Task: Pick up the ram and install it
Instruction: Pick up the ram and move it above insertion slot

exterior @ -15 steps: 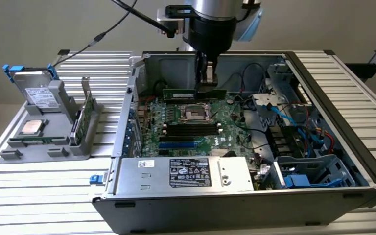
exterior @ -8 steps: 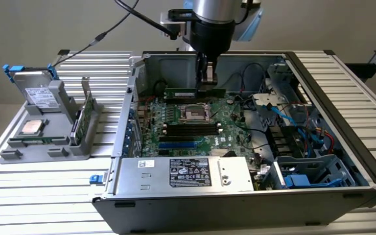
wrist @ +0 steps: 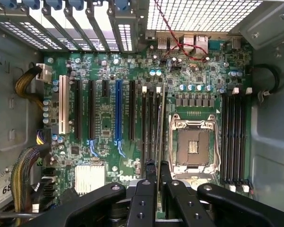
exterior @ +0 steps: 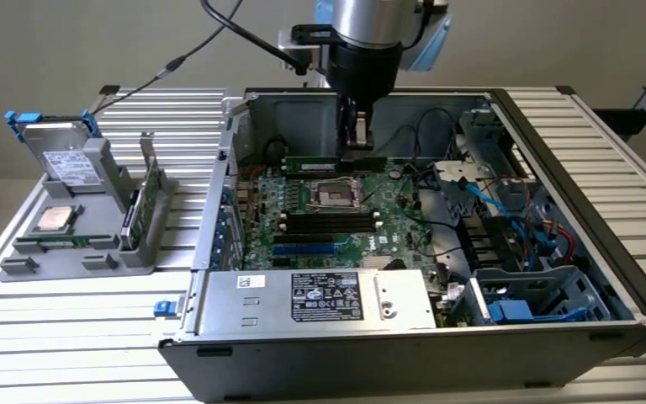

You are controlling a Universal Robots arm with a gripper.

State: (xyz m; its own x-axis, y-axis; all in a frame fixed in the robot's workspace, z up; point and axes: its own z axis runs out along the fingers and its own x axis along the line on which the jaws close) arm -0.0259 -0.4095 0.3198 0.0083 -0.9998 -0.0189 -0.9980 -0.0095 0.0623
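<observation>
Alignment: your black gripper (exterior: 357,145) clenches the slim green ram stick (exterior: 309,162), lying nine-to-three in the exterior view, parallel black memory slots (exterior: 329,220) at six o'clock.

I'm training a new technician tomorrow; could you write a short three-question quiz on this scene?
1. True or false: the fingers are shut on the ram.
2. The processor socket is: A) empty, B) holding a chip, C) under a cooler.
3. Where does the silver processor chip lie?
Key: 1 true; 2 A; 3 on the grey holder at the exterior view's left.
</observation>
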